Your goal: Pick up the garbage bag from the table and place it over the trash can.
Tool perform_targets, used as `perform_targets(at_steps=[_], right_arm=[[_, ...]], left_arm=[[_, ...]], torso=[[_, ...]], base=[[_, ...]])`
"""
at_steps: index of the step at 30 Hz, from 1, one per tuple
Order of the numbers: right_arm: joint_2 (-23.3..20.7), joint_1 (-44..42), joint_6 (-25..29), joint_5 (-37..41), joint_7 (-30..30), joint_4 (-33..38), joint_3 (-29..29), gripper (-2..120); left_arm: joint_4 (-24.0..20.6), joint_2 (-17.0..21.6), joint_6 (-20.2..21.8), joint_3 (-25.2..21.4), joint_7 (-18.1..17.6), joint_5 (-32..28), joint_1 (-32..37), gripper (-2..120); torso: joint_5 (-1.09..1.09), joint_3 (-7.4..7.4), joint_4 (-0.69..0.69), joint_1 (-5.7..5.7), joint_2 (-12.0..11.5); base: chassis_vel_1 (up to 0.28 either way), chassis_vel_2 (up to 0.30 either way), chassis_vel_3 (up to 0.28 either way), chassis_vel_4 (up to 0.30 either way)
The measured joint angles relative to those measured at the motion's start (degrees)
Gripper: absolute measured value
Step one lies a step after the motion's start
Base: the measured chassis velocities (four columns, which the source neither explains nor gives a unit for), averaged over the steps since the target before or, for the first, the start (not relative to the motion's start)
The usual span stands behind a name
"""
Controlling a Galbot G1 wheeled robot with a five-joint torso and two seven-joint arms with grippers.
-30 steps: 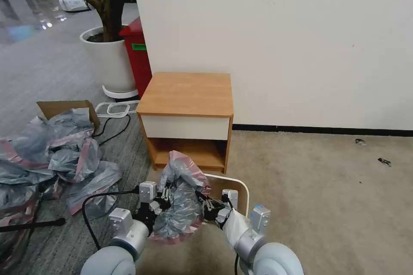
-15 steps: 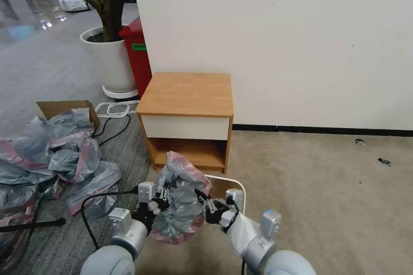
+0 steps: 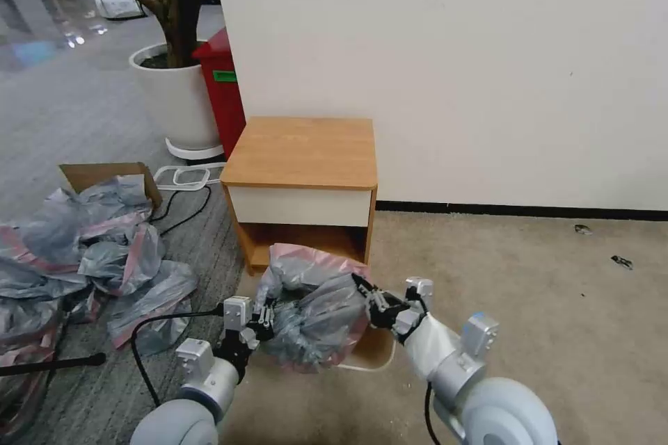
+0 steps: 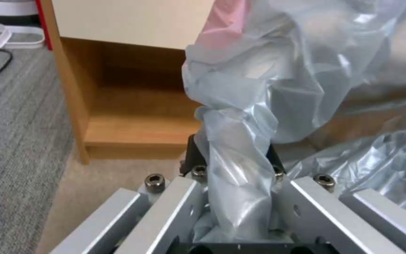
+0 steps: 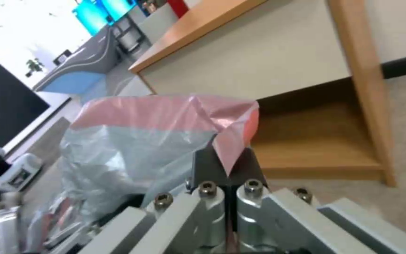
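The garbage bag [image 3: 316,306], silvery-grey with a pink band, hangs stretched between both grippers in front of the table [image 3: 303,153]. My left gripper [image 3: 268,316] is shut on a twisted bunch of the bag [image 4: 233,148]. My right gripper [image 3: 363,290] is shut on the pink rim [image 5: 229,141] at the bag's other side. The trash can [image 3: 383,359] stands on the carpet below the bag. Just a curved piece of its cream rim shows under the plastic.
A heap of similar grey-and-pink bags [image 3: 90,250] and a cardboard box [image 3: 104,174] lie on the floor to the left. A red bin [image 3: 223,94] and a white plant pot [image 3: 177,97] stand behind the table. A black cable [image 3: 167,316] runs by my left arm. Open carpet lies to the right.
My right gripper has moved right and away from me with the pink rim, pulling the bag wide over the trash can. The left gripper has stayed about where it was.
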Motion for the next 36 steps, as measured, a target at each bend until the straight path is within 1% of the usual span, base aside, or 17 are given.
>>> perform_targets(at_steps=[5,15,22,32,36], right_arm=[[-1.2,-0.3,0.6,0.7,-0.2,-0.7,2.5,0],[-3.0,-2.2,1.6,0.5,-1.0,-2.1,5.0,0],[-4.1,-3.7,2.3,0.3,-1.7,-3.1,7.2,0],[-3.9,-6.0,3.9,-1.8,-3.2,-4.3,7.9,0],[-3.2,-6.5,4.3,-3.2,-3.4,-4.9,7.1,0]], left_arm=[[0.0,0.0,-0.3,-0.1,0.0,-0.8,-0.1,5],[0.0,0.2,-1.3,-0.5,0.1,-1.9,-0.3,5],[-0.6,-0.3,-1.3,-0.9,0.1,-4.0,-0.8,5],[-1.1,-1.0,-1.0,-1.9,-0.9,-7.4,-1.3,5],[-1.2,-1.8,-0.7,-2.0,-1.5,-8.4,-1.4,5]], torso=[[0.00,0.00,0.00,0.00,0.0],[0.00,0.00,0.00,0.00,0.0],[0.00,0.00,0.00,0.00,0.0],[-0.01,0.00,0.00,0.00,0.0],[-0.01,0.00,0.00,0.00,0.0]], base=[[0.000,0.000,0.000,0.000],[0.000,0.000,0.000,0.000],[0.000,0.000,0.000,0.000],[0.000,0.000,0.000,0.000],[0.000,0.000,0.000,0.000]])
